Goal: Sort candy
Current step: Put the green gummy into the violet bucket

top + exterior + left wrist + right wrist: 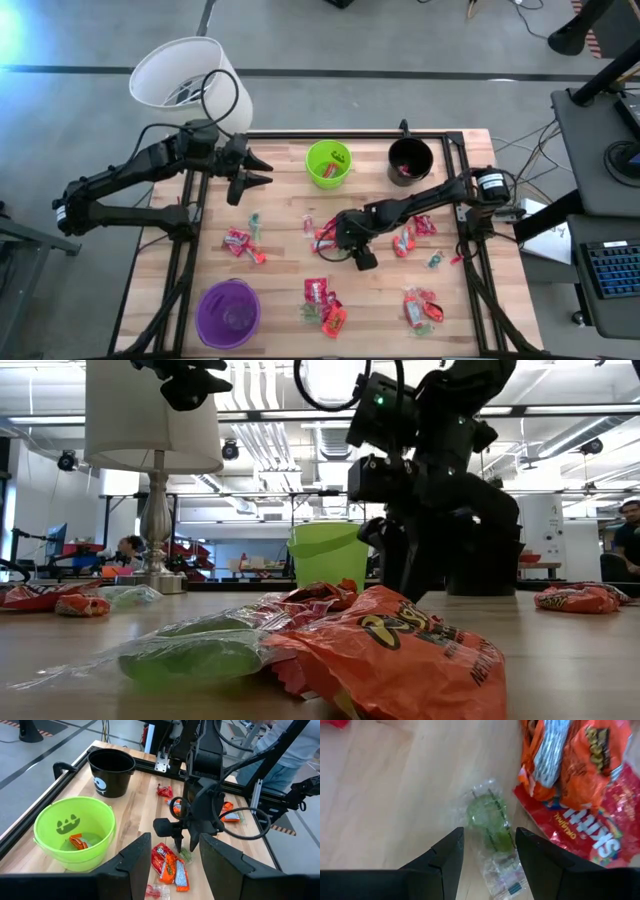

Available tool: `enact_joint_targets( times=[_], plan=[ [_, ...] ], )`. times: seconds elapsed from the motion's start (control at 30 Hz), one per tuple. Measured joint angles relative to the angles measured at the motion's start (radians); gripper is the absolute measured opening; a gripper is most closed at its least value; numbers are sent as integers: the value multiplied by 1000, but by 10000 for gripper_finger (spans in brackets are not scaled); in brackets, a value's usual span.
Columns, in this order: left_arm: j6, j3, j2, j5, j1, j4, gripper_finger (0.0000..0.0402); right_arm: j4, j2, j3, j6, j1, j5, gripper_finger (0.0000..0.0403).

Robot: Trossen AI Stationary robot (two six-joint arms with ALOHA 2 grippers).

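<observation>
On the table (pixel 280 300) two cups stand along the far edge: one cup (pixel 328 163) left of centre, the other cup (pixel 409 160) to its right. A third cup (pixel 229 313) stands at the near left. A lamp (pixel 190 75) stands beyond the far left corner. The left gripper (pixel 255 172) hangs over the far left part, left of the first cup. The right gripper (pixel 345 252) is low over the table's middle, directly above a sweet (pixel 490 820), with packets (pixel 580 775) just beside it. More candy (pixel 243 243) lies to the left, some (pixel 322 305) near the middle front, some (pixel 422 305) near right, and one piece (pixel 76 840) lies in the first cup
</observation>
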Motion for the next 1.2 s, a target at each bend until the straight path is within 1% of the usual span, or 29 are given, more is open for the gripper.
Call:
enact_joint_targets(
  times=[0.2,0.3,0.4,0.6,0.67,0.87,1.03,1.2],
  plan=[
    [0,0,0,0,0,0,150,2,26,1,22,-3,-4,170],
    [0,0,0,0,0,0,150,0,34,3,41,-5,-6,153],
    [0,0,0,0,0,-1,150,-4,34,3,76,-9,-12,122],
    [0,0,0,0,0,-6,150,-12,23,6,133,-11,-6,39],
    [0,0,0,0,0,-7,150,-19,20,12,149,-11,-3,20],
    [0,0,0,0,0,-12,150,-29,4,48,206,-11,5,15],
    [0,0,0,0,0,-37,150,-72,-2,104,228,-11,4,14],
    [4,0,0,0,0,-40,150,-73,-5,162,276,-11,1,13]
  ],
)
